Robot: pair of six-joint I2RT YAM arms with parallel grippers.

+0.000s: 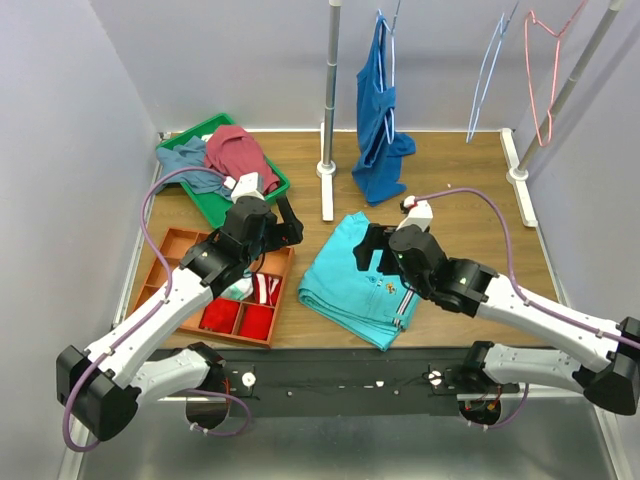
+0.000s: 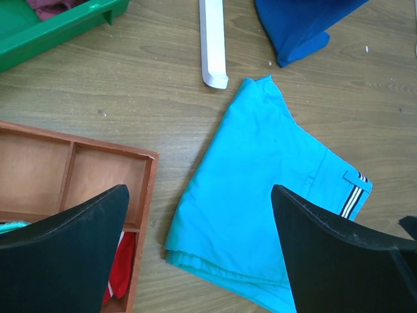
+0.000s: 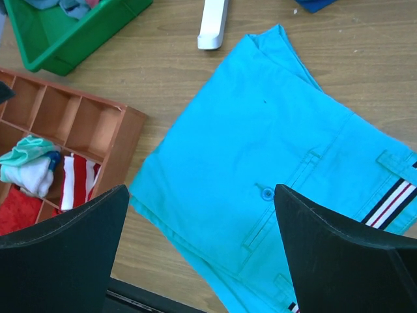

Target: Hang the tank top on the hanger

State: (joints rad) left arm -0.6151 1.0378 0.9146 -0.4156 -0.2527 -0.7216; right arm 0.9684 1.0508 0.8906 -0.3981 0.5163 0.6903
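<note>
The maroon tank top [image 1: 236, 150] lies crumpled in a green tray [image 1: 212, 205] at the back left; a corner of it shows in the left wrist view [image 2: 49, 6]. The pale blue-white hanger [image 1: 489, 72] hangs empty from the rail at the back right. My left gripper [image 1: 285, 224] is open and empty above the table, between the wooden organiser and the turquoise trousers [image 1: 362, 282], and it shows the same in the left wrist view [image 2: 199, 254]. My right gripper [image 1: 372, 250] is open and empty above the trousers [image 3: 260, 163], as its wrist view [image 3: 199, 254] shows.
A royal-blue tank top [image 1: 380, 120] hangs on a hanger beside the rack pole [image 1: 331, 90]. A salmon-pink hanger [image 1: 546, 60] hangs at the far right. A wooden organiser [image 1: 180, 245] with socks and red cloths sits at the front left. A grey-blue cloth [image 1: 190, 160] shares the green tray.
</note>
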